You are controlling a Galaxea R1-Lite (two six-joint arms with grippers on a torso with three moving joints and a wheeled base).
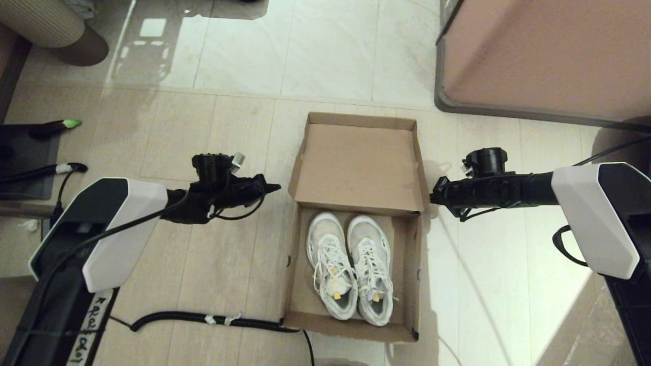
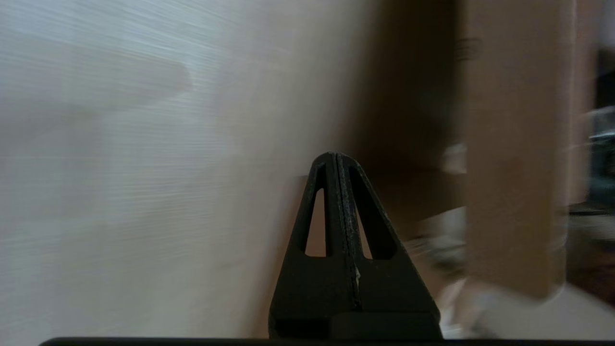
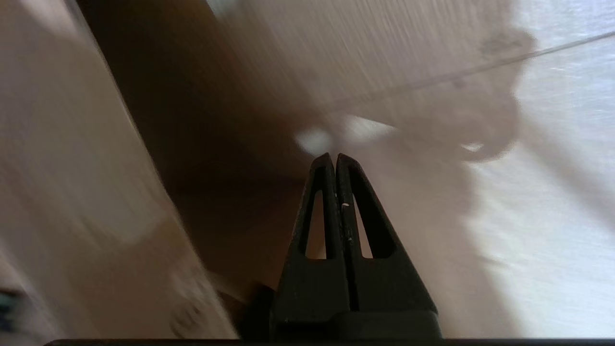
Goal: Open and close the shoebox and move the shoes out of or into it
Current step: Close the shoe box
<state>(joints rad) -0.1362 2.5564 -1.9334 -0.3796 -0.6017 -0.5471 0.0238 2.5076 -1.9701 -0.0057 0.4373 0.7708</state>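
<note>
The brown cardboard shoebox [image 1: 305, 315] lies open on the floor, its flip lid [image 1: 358, 168] folded back on the far side. The pair of white and grey sneakers [image 1: 351, 264] sits side by side inside it. My left gripper [image 1: 274, 188] is shut and empty, just left of the box near the lid hinge. In the left wrist view the left gripper [image 2: 336, 156] points at the blurred box [image 2: 509, 158]. My right gripper [image 1: 432, 195] is shut and empty, close to the box's right edge by the lid. In the right wrist view the right gripper [image 3: 335, 156] shows beside the blurred cardboard [image 3: 72, 192].
A large pinkish-brown cabinet [image 1: 549, 56] stands at the back right. A black coiled cable [image 1: 203, 319] runs along the floor to the box's near left corner. A dark device [image 1: 25, 157] sits at the far left. Tiled floor [image 1: 229, 127] surrounds the box.
</note>
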